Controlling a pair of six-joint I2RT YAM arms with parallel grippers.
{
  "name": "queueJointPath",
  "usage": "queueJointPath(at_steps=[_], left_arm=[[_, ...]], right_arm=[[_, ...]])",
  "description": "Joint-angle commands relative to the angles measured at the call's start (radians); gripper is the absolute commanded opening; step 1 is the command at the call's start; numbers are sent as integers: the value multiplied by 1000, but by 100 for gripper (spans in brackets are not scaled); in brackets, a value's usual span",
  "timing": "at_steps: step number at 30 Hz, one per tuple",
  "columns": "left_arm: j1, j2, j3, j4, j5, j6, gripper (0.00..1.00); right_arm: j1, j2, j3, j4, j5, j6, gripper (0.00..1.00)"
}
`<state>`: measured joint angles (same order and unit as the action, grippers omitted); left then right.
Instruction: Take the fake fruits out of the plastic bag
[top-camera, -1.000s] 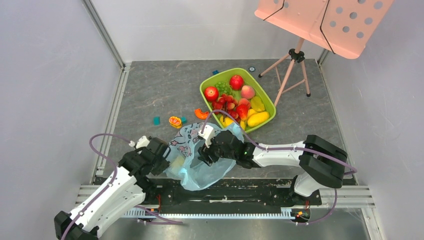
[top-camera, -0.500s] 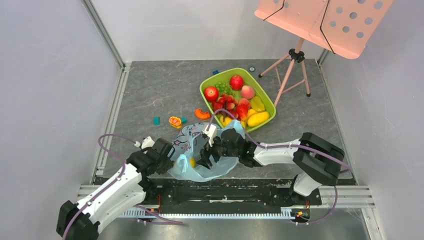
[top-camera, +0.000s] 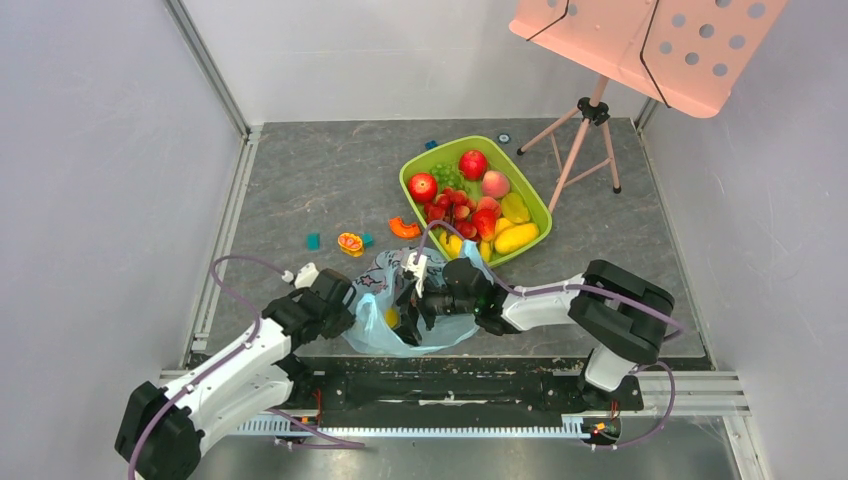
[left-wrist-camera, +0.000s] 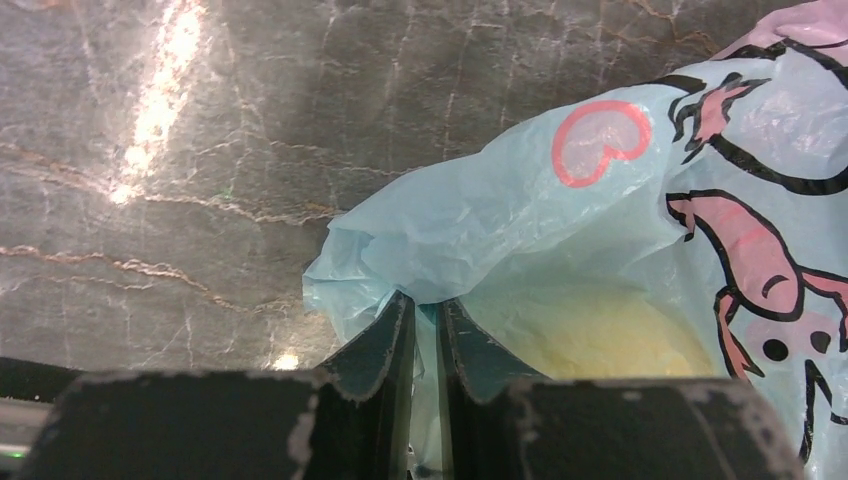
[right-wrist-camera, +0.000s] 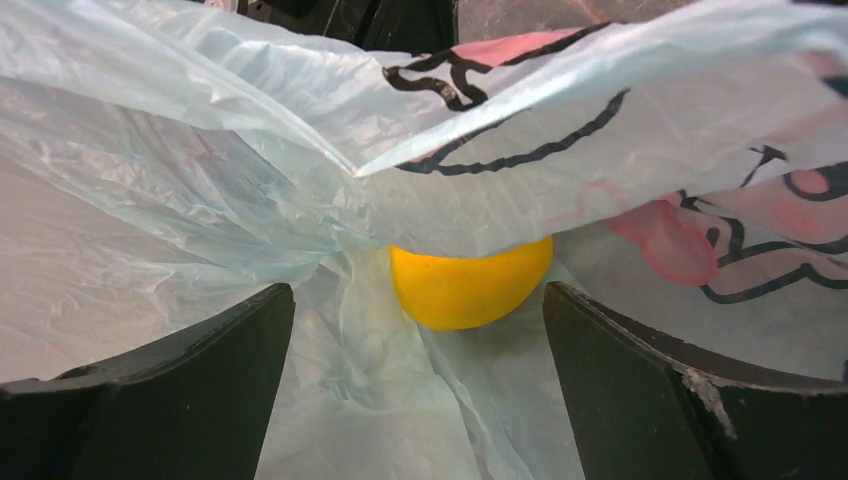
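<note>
Your green tray (top-camera: 414, 166) in the upper middle of the top view holds most of the fake fruits (top-camera: 470, 205): two red apples, a peach, green grapes, a heap of small red strawberries and yellow pieces along its lower right rim. An orange slice (top-camera: 350, 242) lies loose on the table (top-camera: 300, 180), left of the tray.

The plastic bag (top-camera: 375, 300) lies crumpled at the lower centre, between your two grippers, its upper right end touching the tray's near corner. Its long axis runs from lower left to upper right. One round yellow fruit (right-wrist-camera: 468, 290) sits inside it, under a printed fold, with film above and below.

Your left gripper (left-wrist-camera: 425, 330) is pinched tight on a fold at the bag's left edge. Your right gripper (right-wrist-camera: 418, 300) is spread wide inside the folds, one finger on each side of the yellow fruit, touching neither side of it.
</note>
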<state>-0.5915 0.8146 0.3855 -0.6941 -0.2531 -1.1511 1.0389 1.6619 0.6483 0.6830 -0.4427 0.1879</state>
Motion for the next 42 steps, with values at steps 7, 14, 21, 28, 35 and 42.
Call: queueJointPath(at_steps=[7,14,21,28,35,42], left_arm=[[-41,102,31,166,36,117,16],[-115,208,53,249,36,113,16],[-158,249,64,290,30,95,16],[-165,249,68,294,25,94,16],[-165,232,60,292,20,90,15],[-165,187,40,272,0,81,16]], right_arm=[[3,72,45,77,-42,31,98],[9,121,82,75,-41,34,98],[19,164,104,67,-51,32,98],[39,193,119,25,-46,3,98],[49,181,109,-57,25,-56,98],[50,105,66,-43,99,-79,77]])
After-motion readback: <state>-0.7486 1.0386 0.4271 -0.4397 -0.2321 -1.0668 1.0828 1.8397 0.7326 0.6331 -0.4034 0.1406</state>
